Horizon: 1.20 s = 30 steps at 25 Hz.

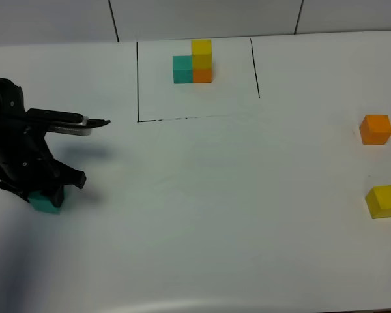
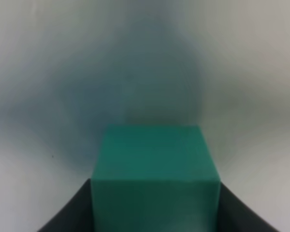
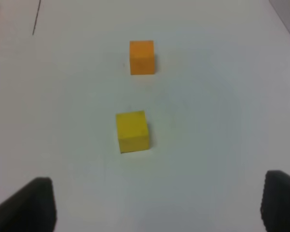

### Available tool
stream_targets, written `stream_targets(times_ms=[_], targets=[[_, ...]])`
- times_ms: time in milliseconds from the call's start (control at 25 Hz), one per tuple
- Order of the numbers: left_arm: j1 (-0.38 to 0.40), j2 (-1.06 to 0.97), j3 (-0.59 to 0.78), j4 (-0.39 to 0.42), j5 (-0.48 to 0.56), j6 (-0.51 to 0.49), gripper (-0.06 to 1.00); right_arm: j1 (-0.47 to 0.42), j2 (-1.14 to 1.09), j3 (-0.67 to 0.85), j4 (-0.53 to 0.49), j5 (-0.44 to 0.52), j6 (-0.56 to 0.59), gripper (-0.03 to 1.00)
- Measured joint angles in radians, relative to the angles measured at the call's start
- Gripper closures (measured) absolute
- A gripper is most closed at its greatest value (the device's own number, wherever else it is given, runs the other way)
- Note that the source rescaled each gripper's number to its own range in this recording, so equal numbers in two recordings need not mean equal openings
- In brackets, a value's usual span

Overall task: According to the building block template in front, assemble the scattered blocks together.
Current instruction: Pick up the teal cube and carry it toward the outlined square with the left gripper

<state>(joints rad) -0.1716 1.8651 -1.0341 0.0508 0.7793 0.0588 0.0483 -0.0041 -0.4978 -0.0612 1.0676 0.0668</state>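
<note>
The building block template stands at the back inside a thin black outline: teal beside orange, yellow on top of the orange. Of the scattered blocks, the teal cube sits at the far left on the table, and my left gripper is shut on it, with a dark finger against each side. The orange cube and the yellow cube lie apart at the far right. My right gripper hangs open short of the yellow cube, holding nothing.
The white table stretches between the left arm and the two cubes on the right. A tiled wall runs behind the template. The right arm is outside the exterior high view.
</note>
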Motion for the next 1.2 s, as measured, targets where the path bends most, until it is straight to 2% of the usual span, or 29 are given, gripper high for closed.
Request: stream_targets(times_ms=[160, 320, 480, 680, 760, 960, 1200], targets=[[-0.070, 0.001, -0.067, -0.008, 0.057, 0.124, 0.94, 0.000, 0.000, 0.000, 0.000, 0.000, 0.000, 0.24], [-0.183, 0.034, -0.194, 0.007, 0.143, 0.244, 0.94, 0.000, 0.000, 0.000, 0.000, 0.000, 0.000, 0.24], [-0.298, 0.112, -0.367, 0.050, 0.259, 0.315, 0.94, 0.000, 0.000, 0.000, 0.000, 0.000, 0.000, 0.24], [-0.401, 0.232, -0.606, 0.073, 0.375, 0.475, 0.94, 0.000, 0.000, 0.000, 0.000, 0.000, 0.000, 0.24], [-0.431, 0.282, -0.689, 0.082, 0.407, 0.534, 0.94, 0.000, 0.000, 0.000, 0.000, 0.000, 0.000, 0.24], [-0.479, 0.385, -0.848, 0.083, 0.410, 0.676, 0.94, 0.000, 0.000, 0.000, 0.000, 0.000, 0.000, 0.24], [-0.502, 0.464, -0.949, 0.071, 0.410, 0.765, 0.94, 0.000, 0.000, 0.000, 0.000, 0.000, 0.000, 0.24]])
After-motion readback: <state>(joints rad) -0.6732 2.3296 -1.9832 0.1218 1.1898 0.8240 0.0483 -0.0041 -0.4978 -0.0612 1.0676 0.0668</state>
